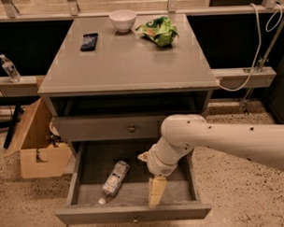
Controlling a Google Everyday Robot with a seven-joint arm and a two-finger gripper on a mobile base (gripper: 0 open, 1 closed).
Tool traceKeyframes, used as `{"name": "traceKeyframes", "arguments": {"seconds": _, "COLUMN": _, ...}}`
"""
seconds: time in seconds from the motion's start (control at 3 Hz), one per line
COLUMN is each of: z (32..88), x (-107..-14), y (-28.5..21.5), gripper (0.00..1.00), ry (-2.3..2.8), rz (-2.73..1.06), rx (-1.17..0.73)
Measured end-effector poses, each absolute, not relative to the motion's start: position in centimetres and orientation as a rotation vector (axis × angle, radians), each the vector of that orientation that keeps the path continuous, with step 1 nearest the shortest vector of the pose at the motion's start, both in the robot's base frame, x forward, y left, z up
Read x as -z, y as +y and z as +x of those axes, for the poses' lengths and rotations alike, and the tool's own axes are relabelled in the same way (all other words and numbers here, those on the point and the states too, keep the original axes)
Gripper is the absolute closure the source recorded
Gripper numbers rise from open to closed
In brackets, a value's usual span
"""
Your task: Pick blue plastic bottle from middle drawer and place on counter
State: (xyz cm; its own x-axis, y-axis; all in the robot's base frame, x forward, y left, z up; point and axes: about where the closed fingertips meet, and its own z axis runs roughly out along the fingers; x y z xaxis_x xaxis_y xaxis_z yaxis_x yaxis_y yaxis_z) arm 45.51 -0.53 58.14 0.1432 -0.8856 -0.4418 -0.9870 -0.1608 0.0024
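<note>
The blue plastic bottle lies on its side on the dark floor of the open middle drawer, left of centre, with its white cap toward the front left. My gripper hangs down into the drawer from the white arm. It sits just right of the bottle, near the drawer's front panel, and is apart from the bottle. The counter is the grey top of the cabinet above.
On the counter stand a white bowl, a green bag and a dark flat object. A closed drawer front with a brass knob is above the open drawer. A cardboard box sits at the left, and another small bottle stands on a ledge.
</note>
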Motion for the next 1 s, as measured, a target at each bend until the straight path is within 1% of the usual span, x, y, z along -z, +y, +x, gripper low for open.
{"name": "traceKeyframes", "arguments": {"seconds": 0.67, "z": 48.6, "x": -51.2, "y": 3.7, "gripper": 0.0, "ry": 1.565, "rz": -2.167, "rx": -0.602}}
{"name": "traceKeyframes", "arguments": {"seconds": 1.0, "z": 48.6, "x": -51.2, "y": 3.7, "gripper": 0.0, "ry": 1.565, "rz": -2.167, "rx": -0.602}}
